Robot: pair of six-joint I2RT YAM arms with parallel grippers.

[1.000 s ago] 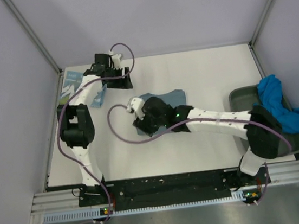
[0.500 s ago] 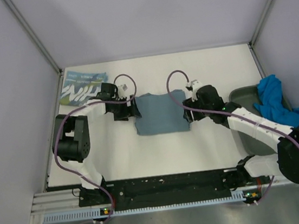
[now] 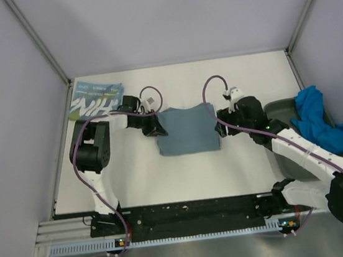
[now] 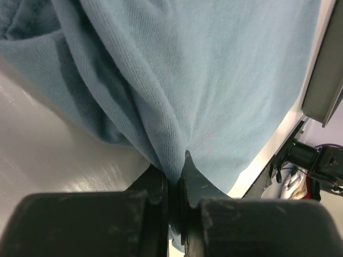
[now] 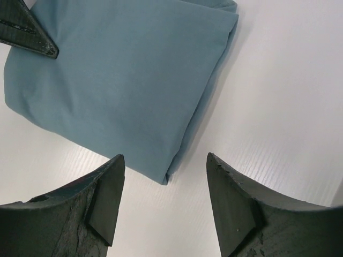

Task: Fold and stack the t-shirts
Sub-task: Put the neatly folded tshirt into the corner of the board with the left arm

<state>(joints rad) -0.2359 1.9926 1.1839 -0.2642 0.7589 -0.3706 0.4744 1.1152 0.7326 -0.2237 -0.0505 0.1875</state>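
Far left corner: a folded teal cloth t-shirt with big white "NIH" letters (image 3: 96,99) lies flat on the white table (image 3: 240,76), close to the wall.
Left claw: the left claw (image 3: 154,126) (image 4: 172,171) is pinched tight on the left edge of the plain grey-blue cloth t-shirt (image 3: 187,129) (image 4: 214,80) (image 5: 118,69). A little fold of cloth is squashed between its two black fingers.
Middle: the plain grey-blue cloth t-shirt lies folded into a neat square between the two claws.
Right claw: the right claw (image 3: 221,128) (image 5: 164,156) has its fingers wide apart and holds nothing. It hovers by the middle of the shirt's right edge.
Right side: a bright blue cloth t-shirt (image 3: 321,119) lies in a crumpled heap on the dark grey-green tray (image 3: 280,110).
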